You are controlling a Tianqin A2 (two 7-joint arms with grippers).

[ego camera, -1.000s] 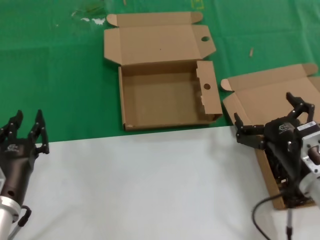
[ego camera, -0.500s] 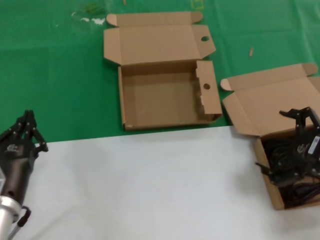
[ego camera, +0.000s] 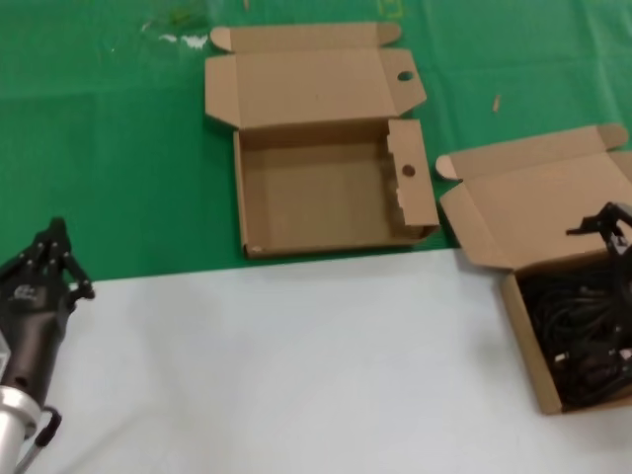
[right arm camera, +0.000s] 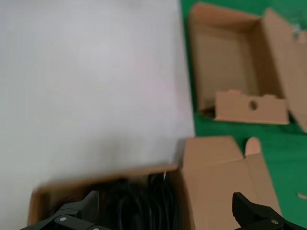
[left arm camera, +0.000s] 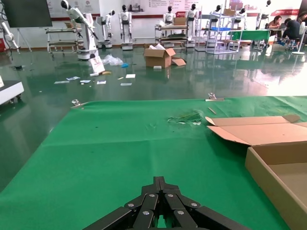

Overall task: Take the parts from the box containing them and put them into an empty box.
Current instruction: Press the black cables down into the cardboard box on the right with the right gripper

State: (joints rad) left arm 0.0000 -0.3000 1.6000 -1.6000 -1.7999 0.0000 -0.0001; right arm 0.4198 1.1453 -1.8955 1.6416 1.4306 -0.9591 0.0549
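Observation:
The black power cables [ego camera: 578,331] lie piled in the plain-flapped cardboard box [ego camera: 523,212] at the right, lid open. My right gripper [ego camera: 617,232] hovers over that box at the view's right edge. The right wrist view shows its fingers spread wide, so the gripper [right arm camera: 165,218] is open above the cables [right arm camera: 139,201], holding nothing. The empty box [ego camera: 316,188], with round holes in its flaps, stands open at the back centre and also shows in the right wrist view [right arm camera: 230,62]. My left gripper [ego camera: 54,252] is shut and empty at the lower left.
A green cloth [ego camera: 118,148] covers the far half of the table and a white sheet [ego camera: 296,375] the near half. In the left wrist view the shut left gripper [left arm camera: 160,181] points over the cloth, with the empty box [left arm camera: 276,167] off to one side.
My right gripper has swung from the cable box's far left corner to over its far right part, uncovering the cables. My left gripper has closed and has stayed in place.

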